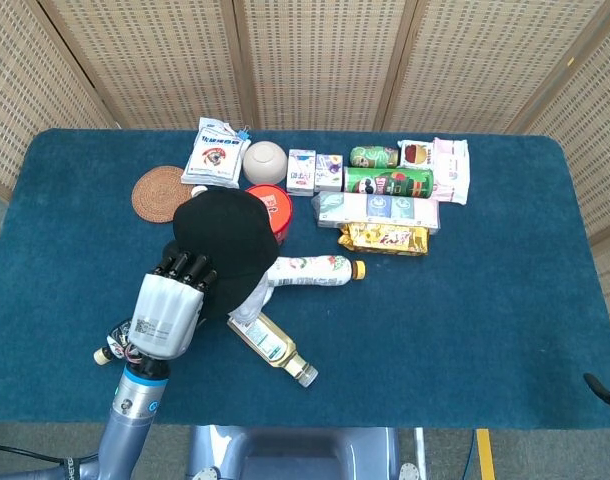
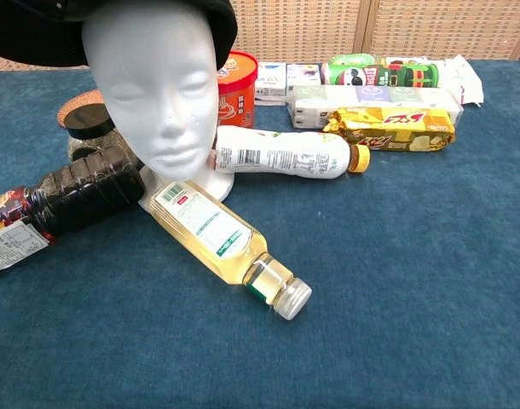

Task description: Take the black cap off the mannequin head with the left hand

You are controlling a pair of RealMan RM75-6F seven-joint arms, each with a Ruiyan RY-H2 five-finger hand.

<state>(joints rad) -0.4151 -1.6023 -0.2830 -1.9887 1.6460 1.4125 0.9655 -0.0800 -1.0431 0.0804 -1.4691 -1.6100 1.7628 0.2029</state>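
The black cap (image 1: 225, 240) sits tipped up on the white mannequin head (image 2: 162, 94), leaving the forehead and face bare in the chest view. There the cap (image 2: 38, 30) hangs over the top left corner. In the head view my left hand (image 1: 168, 312) lies over the near left edge of the cap, its dark fingers (image 1: 185, 268) gripping the brim. A white sliver of the mannequin head (image 1: 247, 305) peeks out below the cap. Of my right hand (image 1: 603, 390) only a dark tip shows at the right edge.
A clear bottle of yellow liquid (image 2: 217, 239) and a dark bottle (image 2: 64, 200) lie against the mannequin's base. A white bottle (image 1: 310, 271) lies to its right, a red tub (image 1: 270, 205) behind. Snack packs (image 1: 385, 200) and a cork coaster (image 1: 161, 192) fill the back.
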